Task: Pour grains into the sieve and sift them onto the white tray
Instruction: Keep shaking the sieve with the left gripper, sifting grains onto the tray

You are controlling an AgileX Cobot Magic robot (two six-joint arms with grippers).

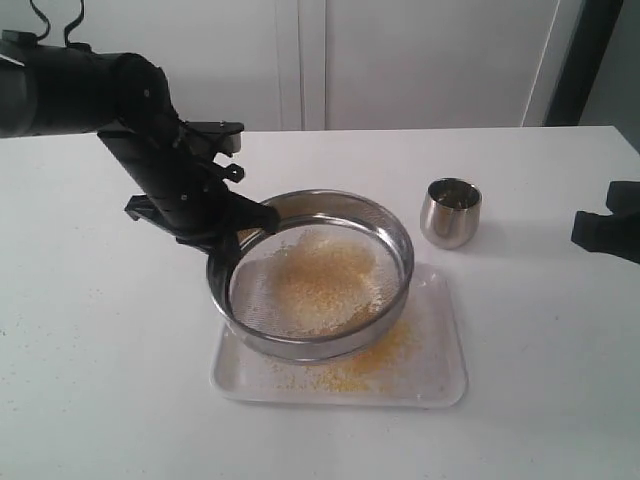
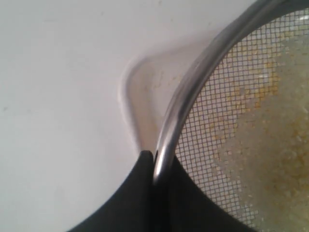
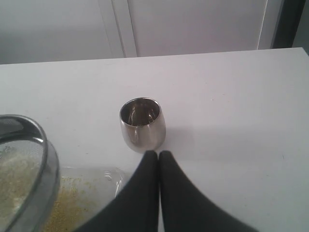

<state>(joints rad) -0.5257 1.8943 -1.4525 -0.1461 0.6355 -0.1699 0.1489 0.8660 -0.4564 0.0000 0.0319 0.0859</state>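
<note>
The round steel sieve hangs tilted over the white tray, its rim pinched between the jaws of my left gripper, which is shut on it. Grains lie on the mesh, and fine yellow grains are scattered on the tray under the sieve's near right side. My right gripper is shut on nothing and sits back at the right edge of the exterior view, apart from the sieve.
A small shiny steel cup stands upright on the white table right of the sieve, well away from my right fingertips. The tray's corner shows beside the sieve rim. A white wall runs behind the table.
</note>
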